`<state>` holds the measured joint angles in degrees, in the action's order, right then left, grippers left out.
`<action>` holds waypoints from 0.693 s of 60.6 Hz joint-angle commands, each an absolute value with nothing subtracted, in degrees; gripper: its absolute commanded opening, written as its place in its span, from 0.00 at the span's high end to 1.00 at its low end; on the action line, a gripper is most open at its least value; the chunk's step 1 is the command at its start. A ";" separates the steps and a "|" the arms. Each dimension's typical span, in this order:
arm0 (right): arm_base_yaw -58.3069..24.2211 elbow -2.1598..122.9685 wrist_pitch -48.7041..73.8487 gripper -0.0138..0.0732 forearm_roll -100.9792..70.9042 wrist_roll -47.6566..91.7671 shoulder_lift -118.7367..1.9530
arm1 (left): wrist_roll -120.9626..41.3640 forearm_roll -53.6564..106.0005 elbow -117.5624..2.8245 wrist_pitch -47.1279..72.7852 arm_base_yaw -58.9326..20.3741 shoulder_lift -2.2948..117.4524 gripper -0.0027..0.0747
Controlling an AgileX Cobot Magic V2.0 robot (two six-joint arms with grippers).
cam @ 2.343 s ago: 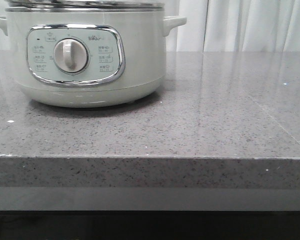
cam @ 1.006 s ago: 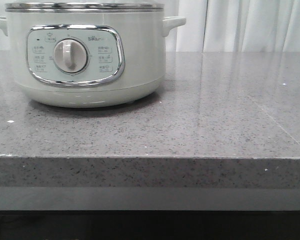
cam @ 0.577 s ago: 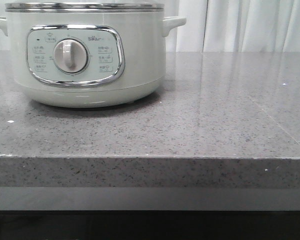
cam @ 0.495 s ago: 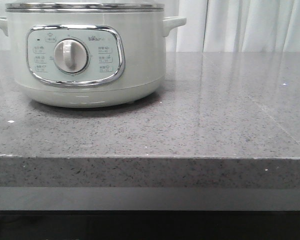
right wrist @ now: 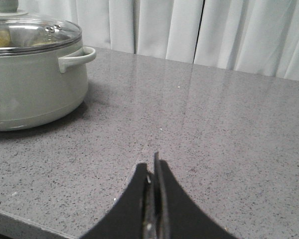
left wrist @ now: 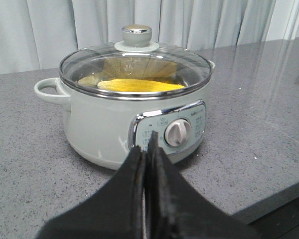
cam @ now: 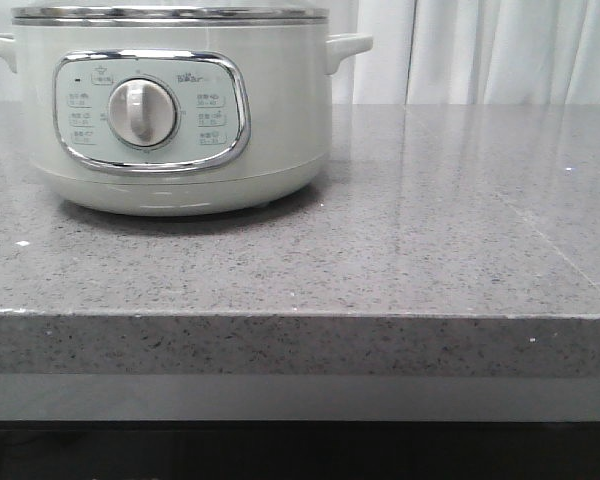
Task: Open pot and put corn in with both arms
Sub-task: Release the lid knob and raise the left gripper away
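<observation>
1. The left tool is moving well above the grey speckled bench; its two black fingers are pressing together with no gap between them, and they are holding nothing.
2. The pot is standing on the bench just beyond the left tool's tips, a little apart from them, with its chrome-framed panel and central knob facing the tool.
3. A glass lid with a round knob is sitting closed on the steel rim of the pot.
4. The corn is lying inside the pot under the glass lid, above and beyond the left tool's tips.
5. The right tool is also closed tight, its fingers meeting along a thin line and gripping nothing.
6. From the right tool, the pot is standing well apart, ahead and off to one side, with one side handle pointing toward the bare bench in front of the tool.
7. In the front view the pot is resting on the bench before white curtains, and neither tool is showing there.
</observation>
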<state>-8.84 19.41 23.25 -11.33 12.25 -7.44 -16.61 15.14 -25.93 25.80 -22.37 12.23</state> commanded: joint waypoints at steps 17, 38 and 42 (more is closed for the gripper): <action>-8.54 20.82 18.31 0.92 -11.14 12.76 -7.93 | -16.14 16.41 -24.20 20.94 -22.74 4.59 0.99; -8.54 20.82 18.32 0.92 -11.14 12.76 -7.93 | -16.14 16.41 -23.35 21.18 -22.74 4.59 0.99; -8.54 20.82 18.32 0.92 -11.14 12.76 -7.93 | -16.14 16.41 -23.23 20.83 -22.74 4.59 0.99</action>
<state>-8.84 19.41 23.13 -11.33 12.25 -7.44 -16.61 15.38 -21.93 25.54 -22.37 3.80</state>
